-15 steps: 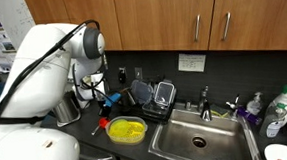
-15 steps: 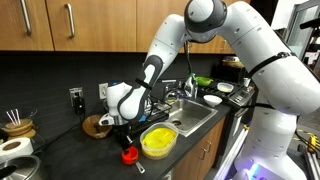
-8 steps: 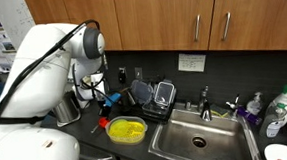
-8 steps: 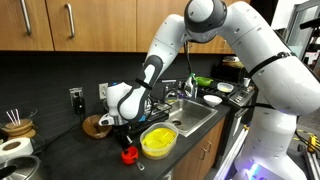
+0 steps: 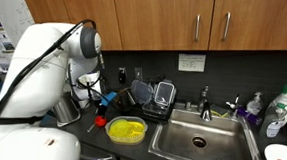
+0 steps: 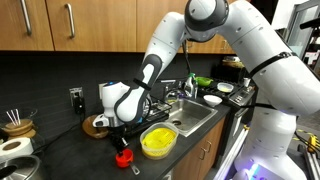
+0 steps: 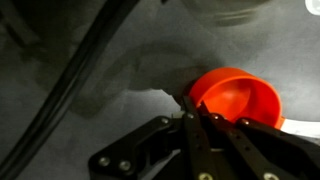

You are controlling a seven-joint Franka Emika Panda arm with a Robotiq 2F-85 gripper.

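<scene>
1. The claw (image 7: 187, 108) is closed narrow. In the wrist view its two fingertips meet on the near rim of the red cup (image 7: 235, 95), so we judge that it pinches the wall of the cup.
2. The red cup lies directly ahead of the fingertips and a little to one side, touching them, with its mouth open toward the wrist camera. It is round, with a long pale handle sticking out from it.
3. In both exterior views the claw (image 6: 122, 143) hangs low over the dark counter (image 6: 60, 150), with the red cup (image 6: 123, 157) (image 5: 100, 121) right under it. We cannot tell whether the cup rests on the counter or is just above it.
4. There is only one arm, so no other hand is nearer.
5. The yellow bowl (image 6: 158, 141) stands just beside the claw, on the side of the sink (image 6: 195, 115), which lies beyond the bowl.
6. The front edge of the counter is near the claw on the open side.
7. A dark cable (image 7: 80, 80) crosses the counter on the side away from the cup.
</scene>
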